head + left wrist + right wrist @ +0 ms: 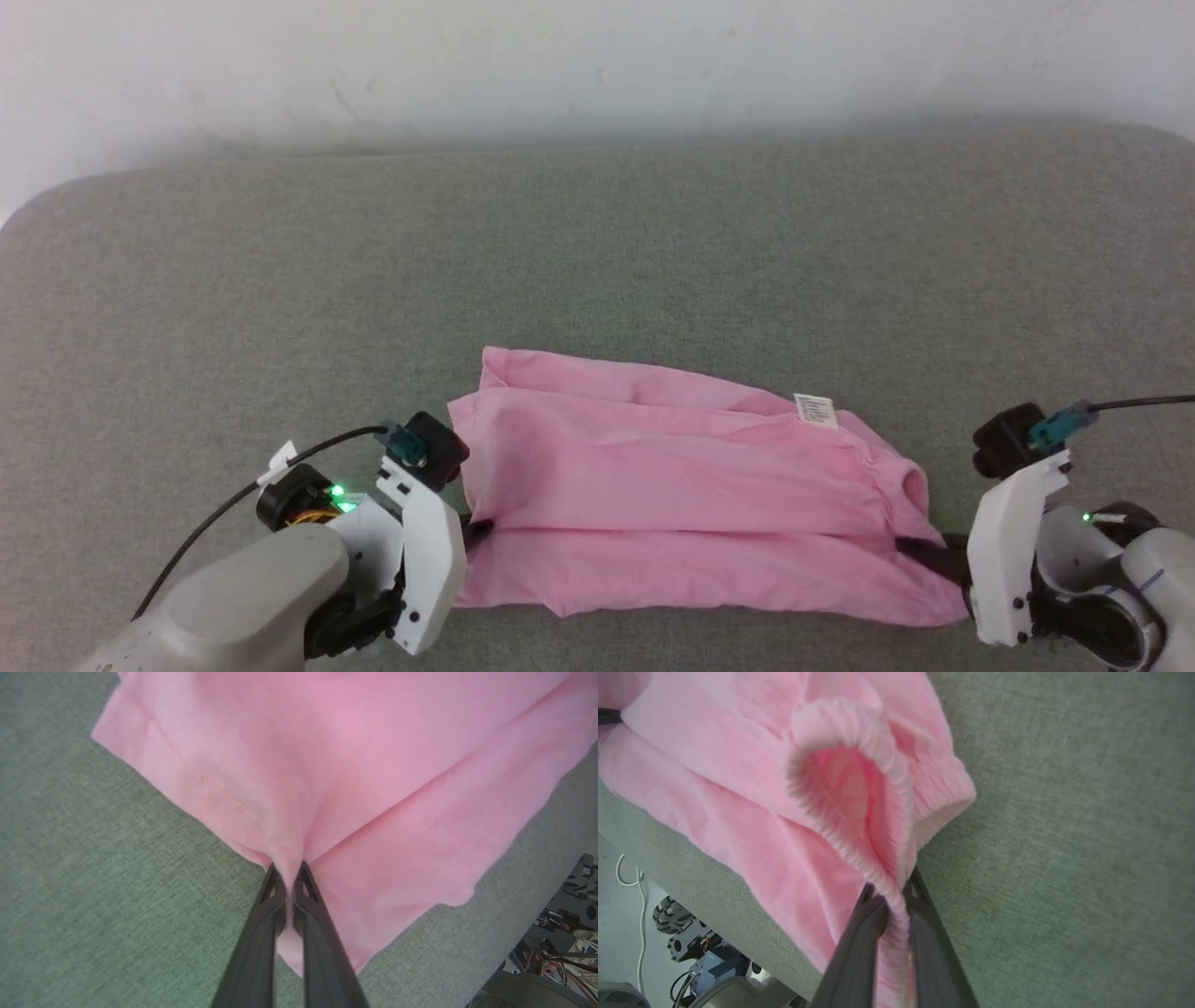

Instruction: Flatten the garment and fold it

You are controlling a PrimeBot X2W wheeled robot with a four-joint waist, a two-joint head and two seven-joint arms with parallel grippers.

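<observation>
Pink garment (672, 485) lies on the grey counter (597, 261) btwn the two pincers. The left pincer (474, 530) is clamped on its plain hem and the right pincer (913, 551) on a ruffled elastic edge. Thin, light, floppy cloth: prob. sags if slack, so grip edges/corners & keep taut.

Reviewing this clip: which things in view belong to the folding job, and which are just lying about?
In the job: the garment; left gripper, shut on its hem; right gripper, shut on its ruffled opening.
Lying about: white cord and machine parts on the floor. The grey-green surface only bears the garment.
</observation>
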